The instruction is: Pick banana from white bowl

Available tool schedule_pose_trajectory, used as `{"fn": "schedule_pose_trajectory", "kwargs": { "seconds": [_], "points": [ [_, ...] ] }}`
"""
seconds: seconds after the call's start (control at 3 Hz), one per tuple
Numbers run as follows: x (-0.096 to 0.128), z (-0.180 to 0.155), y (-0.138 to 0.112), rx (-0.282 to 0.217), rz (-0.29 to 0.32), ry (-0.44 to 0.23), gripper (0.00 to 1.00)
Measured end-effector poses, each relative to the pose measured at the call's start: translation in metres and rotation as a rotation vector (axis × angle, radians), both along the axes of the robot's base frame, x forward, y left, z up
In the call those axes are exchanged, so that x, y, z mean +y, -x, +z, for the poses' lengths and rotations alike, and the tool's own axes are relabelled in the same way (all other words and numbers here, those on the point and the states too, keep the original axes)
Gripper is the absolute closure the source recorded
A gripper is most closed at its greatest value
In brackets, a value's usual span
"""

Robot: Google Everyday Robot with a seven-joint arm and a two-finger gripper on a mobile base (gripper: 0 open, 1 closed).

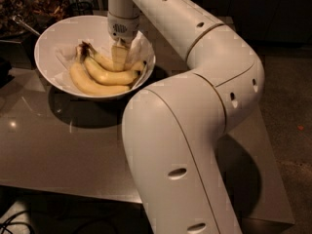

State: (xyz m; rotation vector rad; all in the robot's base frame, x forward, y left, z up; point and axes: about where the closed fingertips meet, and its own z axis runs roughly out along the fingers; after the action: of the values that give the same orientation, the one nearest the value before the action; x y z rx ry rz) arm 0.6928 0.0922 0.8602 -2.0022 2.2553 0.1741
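One pincer (119, 58) in glossy white bowl (50, 36)

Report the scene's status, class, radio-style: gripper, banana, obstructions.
Gripper down inside wide glossy white bowl, over single pale-yellow banana. Banana not lifted. Joined yellow bananas lie right beside it.

I read this as a kitchen or break-room corner, though I can't tell which. I'm working over a glossy grey counter (58, 150) carrying a white bowl (51, 43) of bananas (100, 79), with my gripper (119, 57) lowered into that bowl. A metal utensil handle (24, 26) pokes from dark clutter behind, loose cables (19, 223) lie below, and the floor (287, 96) is dark and speckled.
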Motion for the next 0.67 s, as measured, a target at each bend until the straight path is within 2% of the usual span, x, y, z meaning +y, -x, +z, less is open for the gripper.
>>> {"fn": "schedule_pose_trajectory", "kwargs": {
  "seconds": [0.67],
  "points": [
    [0.0000, 0.0054, 0.0000, 0.000, 0.000, 0.000, 1.00]
  ]
}}
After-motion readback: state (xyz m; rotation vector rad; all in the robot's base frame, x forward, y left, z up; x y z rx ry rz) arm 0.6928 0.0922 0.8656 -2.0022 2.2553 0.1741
